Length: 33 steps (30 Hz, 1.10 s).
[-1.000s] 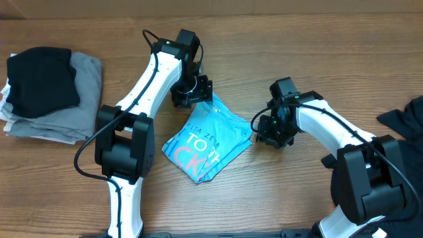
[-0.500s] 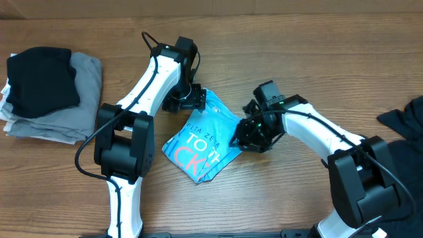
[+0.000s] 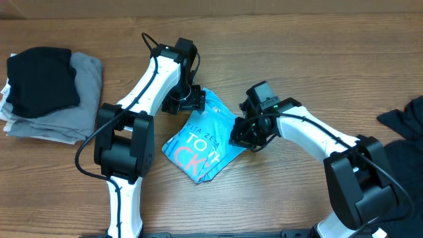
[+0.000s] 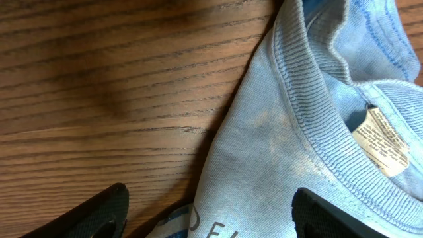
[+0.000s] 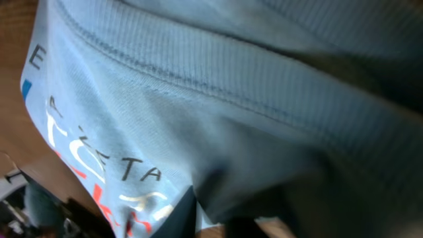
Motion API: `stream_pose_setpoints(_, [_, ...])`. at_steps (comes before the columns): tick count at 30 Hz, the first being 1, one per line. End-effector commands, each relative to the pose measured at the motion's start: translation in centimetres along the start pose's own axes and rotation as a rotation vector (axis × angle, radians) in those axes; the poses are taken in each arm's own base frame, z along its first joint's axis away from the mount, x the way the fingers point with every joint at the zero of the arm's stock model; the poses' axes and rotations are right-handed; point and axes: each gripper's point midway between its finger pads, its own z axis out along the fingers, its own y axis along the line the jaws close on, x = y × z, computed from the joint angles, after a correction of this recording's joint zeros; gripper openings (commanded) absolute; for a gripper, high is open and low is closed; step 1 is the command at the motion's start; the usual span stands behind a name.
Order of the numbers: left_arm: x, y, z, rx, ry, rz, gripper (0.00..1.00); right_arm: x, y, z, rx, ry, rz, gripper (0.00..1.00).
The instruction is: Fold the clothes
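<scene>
**Overhead.** The sky-blue T-shirt [image 3: 206, 141] lies folded into a small packet near the middle of the table [image 3: 297, 39]. It is turned askew, so its corners point toward the table's edges. White and pink-red lettering faces up on the half toward the near edge. The left gripper [image 3: 189, 100] sits at the packet's far-left corner, over the neck end. The right gripper [image 3: 243, 137] is down on the packet's right side, touching the fabric. At the left edge is a stack: a black garment [image 3: 38, 80] on top of a grey garment [image 3: 89, 82], with white fabric [image 3: 8, 116] showing underneath. Another black garment [image 3: 404, 118] lies at the right edge.

**Left wrist.** The 2 fingertips [image 4: 106, 210] stand wide apart at the bottom of the view, with nothing clamped between them. Between and beyond them lies the shirt's ribbed collar [image 4: 310, 99], with a white care label [image 4: 382, 141] inside it. Bare wood fills the left half of the view.

**Right wrist.** Blue fabric fills nearly the whole view, pressed close to the lens. A stitched seam [image 5: 198, 79] crosses it, and white letters [image 5: 125, 168] sit lower left. This hand is clamped on the shirt.
</scene>
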Motion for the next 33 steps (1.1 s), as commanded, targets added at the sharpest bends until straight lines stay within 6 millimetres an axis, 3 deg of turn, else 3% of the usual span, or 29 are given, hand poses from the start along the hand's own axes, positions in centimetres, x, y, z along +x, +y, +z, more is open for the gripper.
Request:
stream_pose_setpoints(1, [0.2, 0.6, 0.3, -0.017, 0.011, 0.011, 0.82, 1.1, 0.4, 0.6, 0.007, 0.023, -0.011, 0.04])
stream_pose_setpoints(3, [0.3, 0.6, 0.3, -0.018, 0.018, 0.010, 0.82, 3.0, -0.9, 0.6, 0.069, 0.091, 0.035, 0.04])
stream_pose_setpoints(4, [0.5, 0.7, 0.3, -0.021, 0.025, 0.009, 0.82, 4.6, -3.5, 0.0, 0.203, 0.130, 0.118, 0.04])
stream_pose_setpoints(6, [0.6, 0.7, 0.3, -0.021, 0.028, 0.009, 0.83, 5.4, -6.4, -1.0, 0.357, 0.129, 0.175, 0.04])
stream_pose_setpoints(8, [0.6, 0.7, 0.3, -0.021, 0.028, 0.009, 0.83, 5.4, -8.0, -1.7, 0.445, 0.111, 0.195, 0.04])
stream_pose_setpoints(11, [0.7, 0.6, 0.3, -0.017, 0.033, 0.008, 0.82, 4.9, -8.0, -1.6, 0.440, 0.093, 0.190, 0.04])
stream_pose_setpoints(16, [1.5, -0.1, 0.3, 0.026, 0.070, 0.006, 0.83, 3.9, -7.6, -1.3, 0.416, 0.055, 0.172, 0.15])
stream_pose_setpoints(24, [2.8, -0.1, 0.2, 0.034, 0.125, -0.006, 0.81, 3.2, -10.6, -2.2, 0.557, -0.015, 0.175, 0.20])
stream_pose_setpoints(28, [2.8, -0.2, 0.2, 0.039, 0.124, -0.006, 0.81, 0.4, -13.2, -3.7, 0.660, -0.140, 0.153, 0.20])
stream_pose_setpoints(33, [2.8, -0.5, 0.1, 0.054, 0.124, -0.006, 0.82, -5.5, -12.9, -4.6, 0.626, -0.275, -0.121, 0.20])
